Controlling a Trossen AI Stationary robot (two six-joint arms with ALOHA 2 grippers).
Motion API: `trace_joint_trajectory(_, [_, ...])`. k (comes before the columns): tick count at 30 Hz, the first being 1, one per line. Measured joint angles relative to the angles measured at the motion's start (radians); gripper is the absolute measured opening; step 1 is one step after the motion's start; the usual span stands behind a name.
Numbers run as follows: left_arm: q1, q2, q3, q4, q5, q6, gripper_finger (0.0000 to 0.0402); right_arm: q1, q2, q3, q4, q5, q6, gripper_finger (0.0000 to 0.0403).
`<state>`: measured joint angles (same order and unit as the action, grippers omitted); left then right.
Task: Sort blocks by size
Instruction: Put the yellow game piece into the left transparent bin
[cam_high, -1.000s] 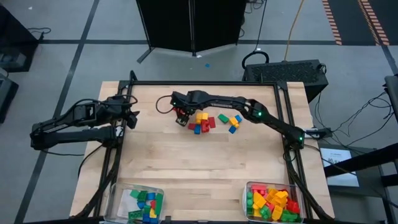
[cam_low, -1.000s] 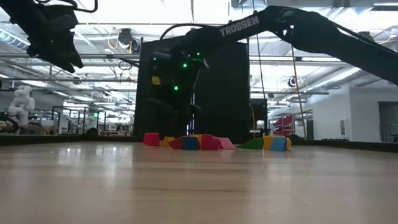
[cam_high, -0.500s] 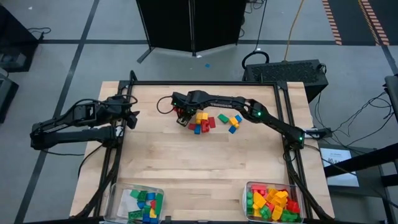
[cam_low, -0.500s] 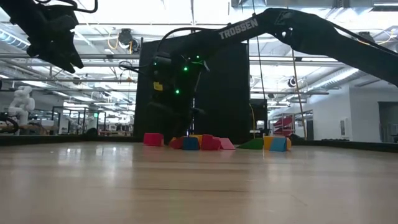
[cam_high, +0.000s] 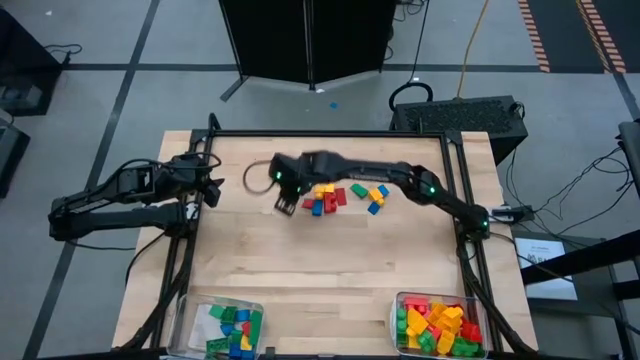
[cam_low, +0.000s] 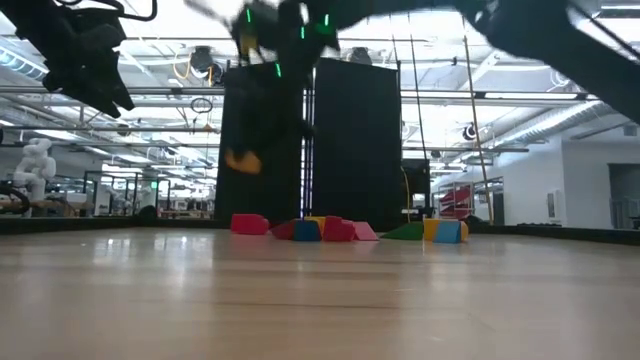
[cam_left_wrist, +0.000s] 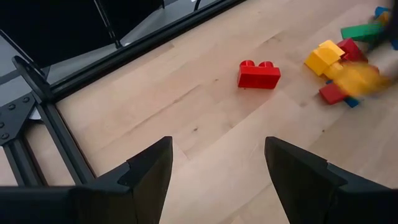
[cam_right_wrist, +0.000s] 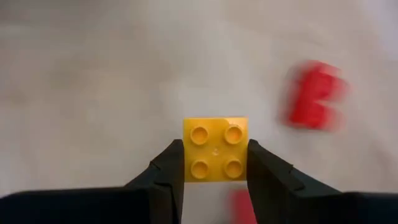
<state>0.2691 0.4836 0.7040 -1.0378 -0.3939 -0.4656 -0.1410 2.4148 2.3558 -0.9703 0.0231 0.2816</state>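
Note:
A loose pile of red, yellow, green and blue blocks (cam_high: 345, 195) lies on the wooden table (cam_high: 320, 270), far of its middle. My right gripper (cam_high: 285, 203) is above the table at the pile's left end, shut on a small square yellow block (cam_right_wrist: 216, 149) with four studs. The block also shows in the low view (cam_low: 243, 158), well above the table. My left gripper (cam_high: 207, 187) hangs open and empty over the table's left edge. In the left wrist view a red two-stud block (cam_left_wrist: 258, 74) lies flat on the wood ahead of that gripper. My right gripper pinches the yellow block between its two fingers, by two opposite side walls (cam_right_wrist: 188, 163). The studded top faces the wrist camera. The block is lifted clear of the table.
Two clear bins stand at the table's near edge: the left one (cam_high: 225, 328) with mostly green and blue blocks, the right one (cam_high: 440, 325) with several yellow, red and green blocks. A dark frame (cam_high: 330, 134) runs around the table. Bare wood lies between pile and bins.
My right gripper has risen from the left end of the pile with the yellow block and moved a little toward the table's near edge. The block is now lifted clear of the table. The rest of the pile has stayed where it was.

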Motion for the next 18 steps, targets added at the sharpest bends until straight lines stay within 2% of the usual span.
trace_joint_trajectory(7, [0.0,0.0,0.0,0.0,0.001,0.0,0.0255,0.208,-0.025,0.001,0.283,-0.103,0.016,0.0113])
trace_joint_trajectory(12, [-0.001,0.0,0.0,0.0,0.008,0.0,0.0255,0.342,-0.004,0.001,0.452,-0.108,0.009,0.0113])
trace_joint_trajectory(18, [-0.001,0.0,0.0,0.0,0.009,0.0,0.0255,0.424,0.032,0.0,0.577,-0.105,-0.028,0.0113])
